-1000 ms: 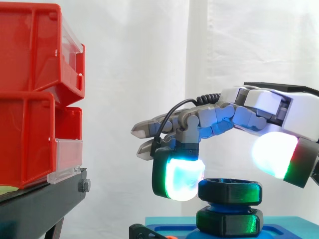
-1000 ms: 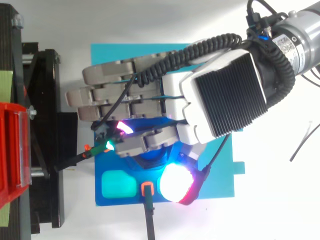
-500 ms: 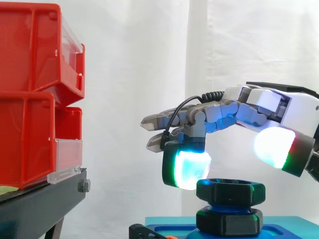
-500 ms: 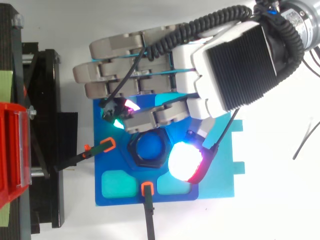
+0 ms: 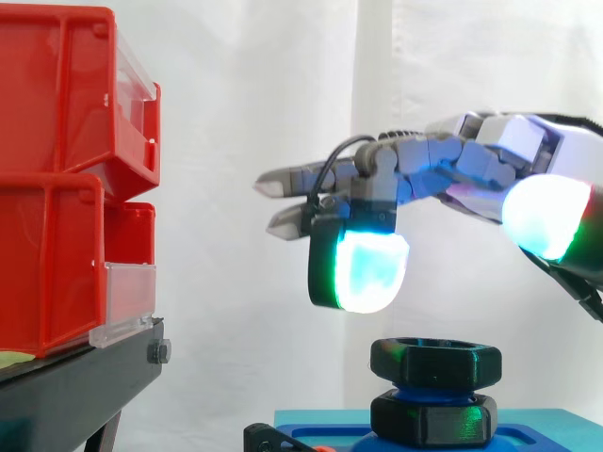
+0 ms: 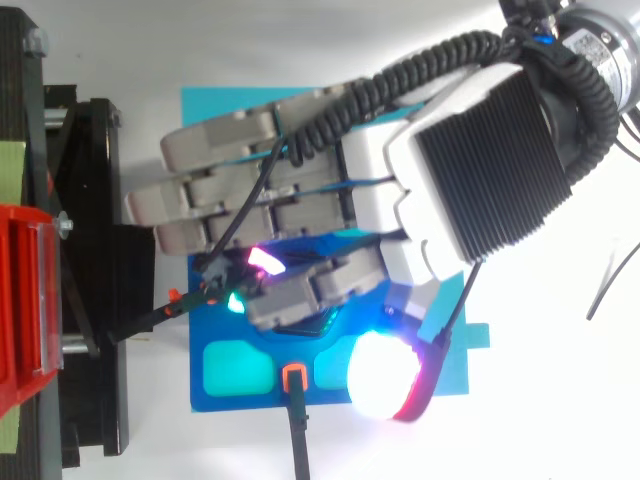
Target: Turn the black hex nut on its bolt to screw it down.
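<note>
Clearly above the black hex nut (image 5: 435,363), the robot's hand (image 5: 443,169) hovers without touching it, its glowing-tipped fingers (image 5: 363,273) and thumb spread loosely apart and gripping nothing. The nut sits at the top of a blue bolt (image 5: 426,387), over a second black nut (image 5: 433,420) on a blue fixture (image 6: 240,370), to the right of stacked red bins (image 5: 57,188).

hand (image 5: 441,168) — higher, clear of nut (image 5: 435,362)
</note>
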Available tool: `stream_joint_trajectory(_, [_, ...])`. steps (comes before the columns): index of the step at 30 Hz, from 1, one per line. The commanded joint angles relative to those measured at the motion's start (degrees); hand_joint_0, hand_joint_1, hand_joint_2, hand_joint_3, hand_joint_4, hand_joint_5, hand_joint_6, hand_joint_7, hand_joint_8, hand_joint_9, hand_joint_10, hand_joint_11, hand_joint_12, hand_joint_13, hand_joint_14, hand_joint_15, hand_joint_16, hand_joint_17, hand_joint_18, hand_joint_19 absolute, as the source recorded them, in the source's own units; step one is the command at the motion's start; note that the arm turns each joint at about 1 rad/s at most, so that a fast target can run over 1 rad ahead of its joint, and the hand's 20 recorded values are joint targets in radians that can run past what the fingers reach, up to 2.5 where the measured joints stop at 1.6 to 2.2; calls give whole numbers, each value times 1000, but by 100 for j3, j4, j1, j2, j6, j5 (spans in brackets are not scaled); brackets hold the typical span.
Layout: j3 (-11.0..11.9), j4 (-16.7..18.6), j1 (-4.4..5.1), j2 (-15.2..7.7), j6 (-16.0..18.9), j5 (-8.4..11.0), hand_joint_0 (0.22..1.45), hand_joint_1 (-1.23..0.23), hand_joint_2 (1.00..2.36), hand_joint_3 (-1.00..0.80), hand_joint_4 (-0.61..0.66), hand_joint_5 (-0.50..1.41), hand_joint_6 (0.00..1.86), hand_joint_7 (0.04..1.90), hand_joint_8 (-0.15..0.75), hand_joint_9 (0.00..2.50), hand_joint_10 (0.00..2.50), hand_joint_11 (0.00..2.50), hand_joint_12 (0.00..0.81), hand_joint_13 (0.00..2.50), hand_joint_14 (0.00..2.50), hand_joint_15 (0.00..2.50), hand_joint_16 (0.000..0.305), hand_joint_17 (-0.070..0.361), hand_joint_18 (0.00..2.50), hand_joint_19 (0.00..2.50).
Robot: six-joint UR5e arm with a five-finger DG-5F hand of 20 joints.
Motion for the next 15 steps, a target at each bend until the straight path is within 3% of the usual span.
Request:
stream_joint_trajectory(1, [49,78,102,-8,115,28,479,-55,1000,-500,201,-44,501,1362,287,735,0,16,372,431,0,30,53,119,303,166])
stream_joint_trajectory(14, [49,298,348,-210,106,257,485,-80,1000,-500,221,-50,502,1302,285,742,0,13,371,434,0,22,53,119,307,168])
stream_joint_trajectory(15, [49,333,383,-271,97,345,486,-82,1000,-500,223,-51,502,1299,285,742,0,13,370,434,0,23,53,119,307,168])
